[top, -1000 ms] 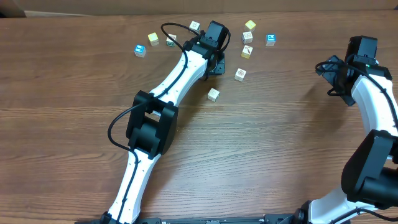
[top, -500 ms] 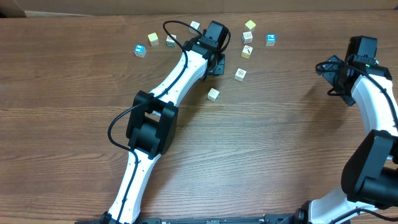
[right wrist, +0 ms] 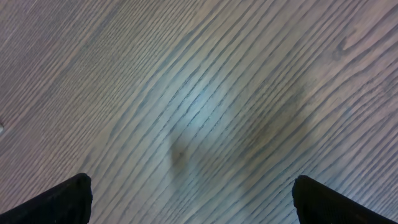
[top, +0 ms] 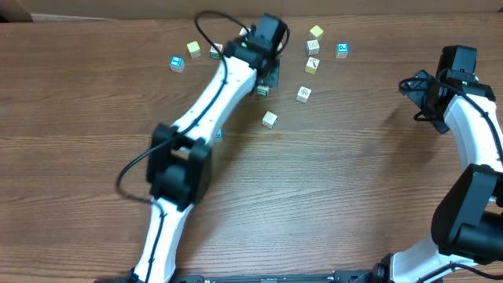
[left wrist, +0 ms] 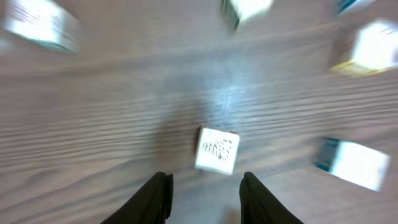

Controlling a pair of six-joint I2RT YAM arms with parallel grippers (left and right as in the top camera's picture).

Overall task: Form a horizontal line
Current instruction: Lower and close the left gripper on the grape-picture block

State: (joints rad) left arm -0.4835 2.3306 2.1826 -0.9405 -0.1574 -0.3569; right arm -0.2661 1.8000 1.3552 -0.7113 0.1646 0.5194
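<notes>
No horizontal line yet: no 2 cubes touch anywhere on the desk (top: 94, 181). The likeliest starting piece is the pale cube (top: 262, 90), greenish mark on 1 face, sitting square and alone on the wood. Change over the last second: the left arm (top: 228, 86) swung aside, so this cube, covered by the gripper before, now shows from overhead; the blur in the left wrist view fits an arm in motion. The left gripper (left wrist: 205, 198) is narrowly parted and empty, its fingertips well above a pale cube, likely the same one, not around it. Judgement: cube just let go or nudged, so 1 piece placed at best, neighbours not yet fetched. Near the pale cube, apart from it, lie a white cube (top: 304, 93) and a second white cube (top: 269, 119); a blue cube (top: 218, 134) peeks out beside the arm. The right gripper (right wrist: 189, 202) is well away from the pale cube, spread wide over bare wood, holding nothing.
</notes>
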